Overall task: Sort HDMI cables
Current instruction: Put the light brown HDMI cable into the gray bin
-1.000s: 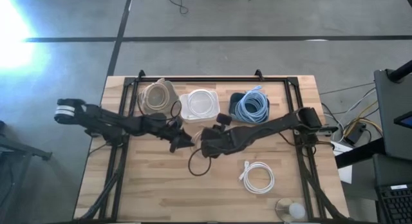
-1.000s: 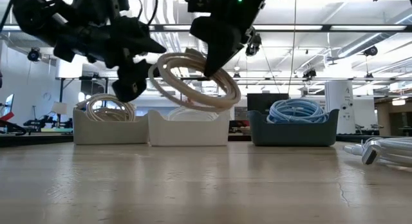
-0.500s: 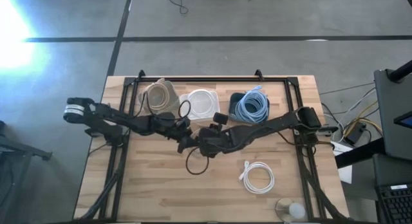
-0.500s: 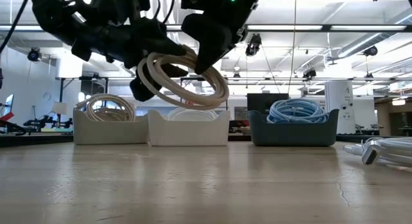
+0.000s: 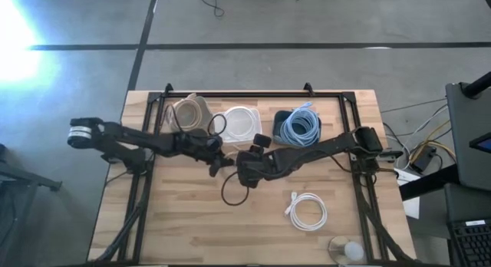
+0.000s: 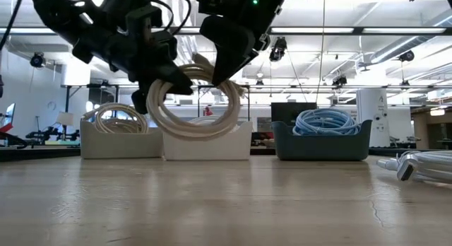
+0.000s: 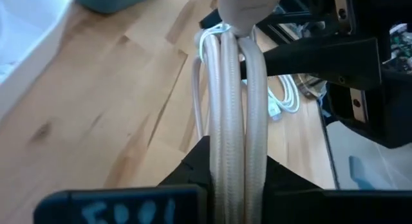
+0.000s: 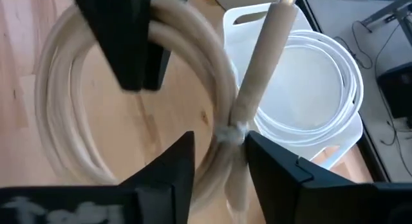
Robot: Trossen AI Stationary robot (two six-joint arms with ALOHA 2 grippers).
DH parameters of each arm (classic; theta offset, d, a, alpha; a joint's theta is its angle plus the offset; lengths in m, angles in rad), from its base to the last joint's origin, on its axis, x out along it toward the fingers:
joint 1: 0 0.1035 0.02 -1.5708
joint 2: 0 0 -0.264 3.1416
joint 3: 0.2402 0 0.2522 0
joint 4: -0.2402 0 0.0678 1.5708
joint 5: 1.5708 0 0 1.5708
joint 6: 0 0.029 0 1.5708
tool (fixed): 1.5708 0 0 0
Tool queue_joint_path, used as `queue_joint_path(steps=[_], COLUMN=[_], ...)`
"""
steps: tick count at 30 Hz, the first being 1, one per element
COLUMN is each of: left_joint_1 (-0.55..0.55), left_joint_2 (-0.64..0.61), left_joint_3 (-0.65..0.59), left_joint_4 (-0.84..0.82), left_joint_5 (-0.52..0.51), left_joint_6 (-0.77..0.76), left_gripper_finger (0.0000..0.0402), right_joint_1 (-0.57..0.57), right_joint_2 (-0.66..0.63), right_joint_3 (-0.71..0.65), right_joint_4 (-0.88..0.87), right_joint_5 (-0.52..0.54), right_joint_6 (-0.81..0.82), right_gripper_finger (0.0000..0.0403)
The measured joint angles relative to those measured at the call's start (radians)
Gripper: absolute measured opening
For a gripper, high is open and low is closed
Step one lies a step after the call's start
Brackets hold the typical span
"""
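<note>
A beige HDMI cable coil (image 6: 191, 124) hangs above the table's middle, in front of three bins. My left gripper (image 6: 161, 90) is shut on one side of its loop. My right gripper (image 8: 222, 153) stands open, a finger on either side of the coil's tied neck (image 8: 233, 132) below the beige plug (image 8: 267, 50). Whether those fingers still touch the neck, I cannot tell. A white coil (image 5: 308, 212) lies flat on the table at the near right. Beige coils fill the beige bin (image 5: 189, 113), a white coil the white bin (image 5: 238, 125), and light blue coils the dark bin (image 5: 299, 127). My left gripper pinches several strands of the beige coil's loop (image 7: 228, 140) together between its two fingers. It comes in slanting from above and from the table's left. The coil hangs nearly upright below the fingers, clear of the table.
The three bins stand in a row at the far edge, close behind both grippers. A black frame (image 5: 253, 94) runs along the table's far side and down both sides. Bare wood lies at the near left and near middle.
My left gripper has moved right to the coil and shut on its loop. My right gripper has opened around the tied neck. The coil, held slanting before, has swung down and now hangs nearly upright and lower.
</note>
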Motion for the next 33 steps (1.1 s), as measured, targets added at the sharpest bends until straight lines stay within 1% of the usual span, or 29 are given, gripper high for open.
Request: queue_joint_path(steps=[5,8,12,15,19,24,27,30,31,33], left_joint_1=[0.014,0.016,0.016,0.016,0.016,0.023,0.039,0.076,0.093,0.136], left_joint_2=[-0.085,-0.128,-0.186,-0.237,-0.307,-0.372,-0.396,-0.416,-0.421,-0.423], left_joint_3=[0.026,0.047,0.084,0.134,0.235,0.359,0.413,0.427,0.426,0.423], left_joint_4=[-0.169,-0.274,-0.439,-0.594,-0.854,-1.127,-1.252,-1.293,-1.288,-1.288], left_joint_5=[-0.011,-0.03,-0.084,-0.167,-0.343,-0.578,-0.672,-0.689,-0.68,-0.622], left_joint_6=[0.047,0.063,0.106,0.151,0.185,0.193,0.197,0.225,0.24,0.287], left_gripper_finger=[0.0042,0.0044,0.0043,0.0043,0.0043,0.0043,0.0043,0.0043,0.0043,0.0043], right_joint_1=[0.0,0.001,0.004,0.004,0.005,0.005,0.005,0.005,0.005,0.004], right_joint_2=[0.0,0.0,0.0,0.0,0.0,0.0,0.002,0.002,0.002,0.002], right_joint_3=[-0.001,-0.003,-0.003,-0.003,-0.003,-0.003,-0.004,-0.005,-0.005,-0.005], right_joint_4=[-0.013,-0.042,-0.038,-0.04,-0.04,-0.039,-0.038,-0.036,-0.035,-0.034], right_joint_5=[0.0,0.021,0.026,0.031,0.031,0.035,0.034,0.034,0.034,0.034], right_joint_6=[0.049,0.056,0.07,0.096,0.113,0.114,0.114,0.114,0.114,0.113], right_gripper_finger=[0.0153,0.0163,0.0176,0.0184,0.019,0.0187,0.0188,0.0189,0.0189,0.0189])
